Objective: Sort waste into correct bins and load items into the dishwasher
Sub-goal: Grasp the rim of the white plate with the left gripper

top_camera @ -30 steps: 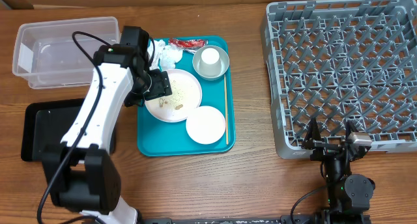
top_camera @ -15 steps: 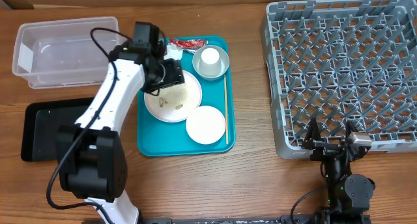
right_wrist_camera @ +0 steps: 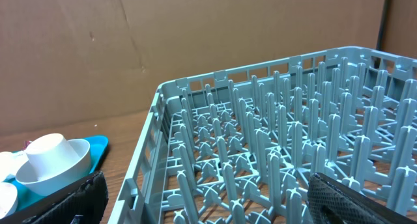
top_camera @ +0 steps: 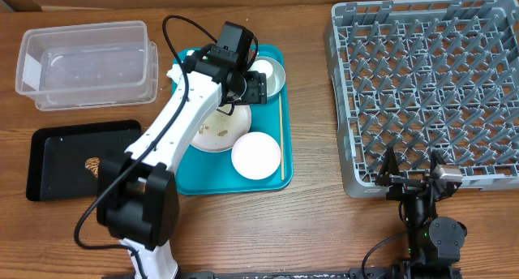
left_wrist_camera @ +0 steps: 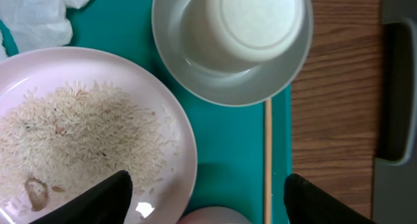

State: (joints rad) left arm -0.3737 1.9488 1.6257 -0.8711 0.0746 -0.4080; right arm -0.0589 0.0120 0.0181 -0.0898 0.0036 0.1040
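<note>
Overhead, one brown lump lay in the black tray at left. The rice plate, bowl, cup and stick sat on the teal tray; the rack held nothing. The left jaws and right jaws stood open, empty.

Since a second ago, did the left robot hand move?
Yes. The left gripper slid right across the teal tray, toward the grey bowl.

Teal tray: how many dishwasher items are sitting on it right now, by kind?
Plates: 2, the large plate and the smaller dish
Bowls: 1, the grey bowl
Cups: 1, the white cup, inside the bowl
Sticks: 1, the wooden stick
Total: 5
</note>
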